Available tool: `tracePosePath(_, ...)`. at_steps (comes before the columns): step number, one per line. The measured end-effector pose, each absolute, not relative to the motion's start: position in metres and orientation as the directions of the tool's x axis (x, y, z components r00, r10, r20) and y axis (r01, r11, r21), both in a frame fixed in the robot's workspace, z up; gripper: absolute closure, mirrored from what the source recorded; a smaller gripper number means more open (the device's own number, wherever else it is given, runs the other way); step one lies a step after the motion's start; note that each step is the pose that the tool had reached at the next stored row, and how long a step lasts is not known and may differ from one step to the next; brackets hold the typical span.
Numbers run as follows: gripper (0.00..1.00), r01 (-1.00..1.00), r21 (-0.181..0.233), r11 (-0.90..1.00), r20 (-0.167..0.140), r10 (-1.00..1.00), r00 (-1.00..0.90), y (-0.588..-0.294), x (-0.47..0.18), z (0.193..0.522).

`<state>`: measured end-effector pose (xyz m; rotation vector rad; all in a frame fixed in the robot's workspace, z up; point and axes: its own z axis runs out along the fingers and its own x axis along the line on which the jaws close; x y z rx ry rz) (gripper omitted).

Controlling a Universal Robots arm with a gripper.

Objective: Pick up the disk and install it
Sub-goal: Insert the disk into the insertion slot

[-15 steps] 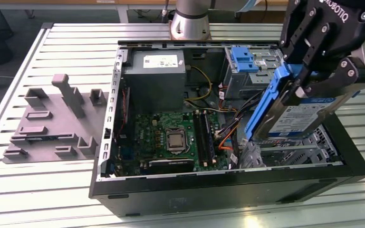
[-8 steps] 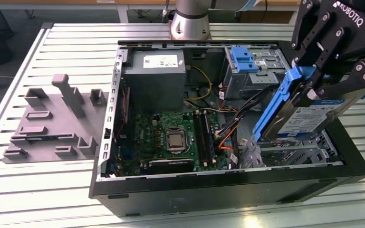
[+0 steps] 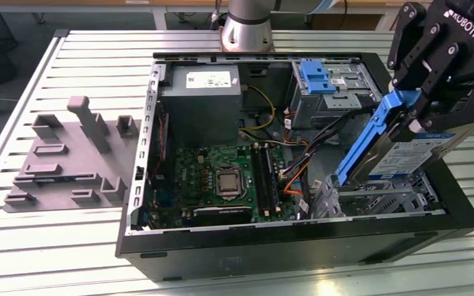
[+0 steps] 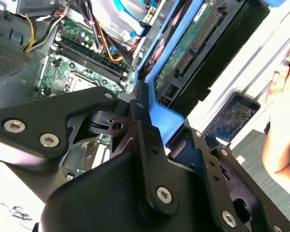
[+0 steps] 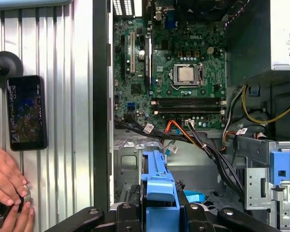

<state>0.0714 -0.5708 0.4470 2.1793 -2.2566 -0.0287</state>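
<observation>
On the exterior view's left, a grey foam fixture (image 3: 72,157) lies on the slatted table (image 3: 97,55), apart from the open case (image 3: 303,243). Inside the case, moving rightward, come the motherboard (image 3: 220,179), the grey power supply (image 3: 202,92) toward the back, then a bundle of cables (image 3: 303,148), and at the back right a drive cage with an empty blue bracket (image 3: 318,77).

Furthest to that view's right, the gripper (image 3: 422,105) hangs over the case's front right corner, its fingers pinched on the blue carrier of the disk (image 3: 402,154). The disk is held clear of the case, tilted, its long axis sloping from the gripper down toward the metal bay (image 3: 377,197) directly beneath it. Its lower end sits just above the bay's rim; I cannot tell whether they touch. So the disk lies below the claw and the bay below the disk, nearly in line along that slope.

In the second wrist view the disk's underside and connector edge (image 4: 203,29) face away from the gripper (image 4: 140,104), toward the case interior. In the first wrist view the blue carrier (image 5: 157,181) points into the bay region below the cables, and a phone (image 5: 26,111) and a person's hand (image 5: 7,183) rest on the table outside the case wall.
</observation>
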Motion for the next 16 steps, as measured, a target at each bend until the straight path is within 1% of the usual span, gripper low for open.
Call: tracePosePath(16, 0.64, -0.999, 0.016, 0.035, -0.010, -0.999, -0.035, -0.569, 0.071, 0.429)
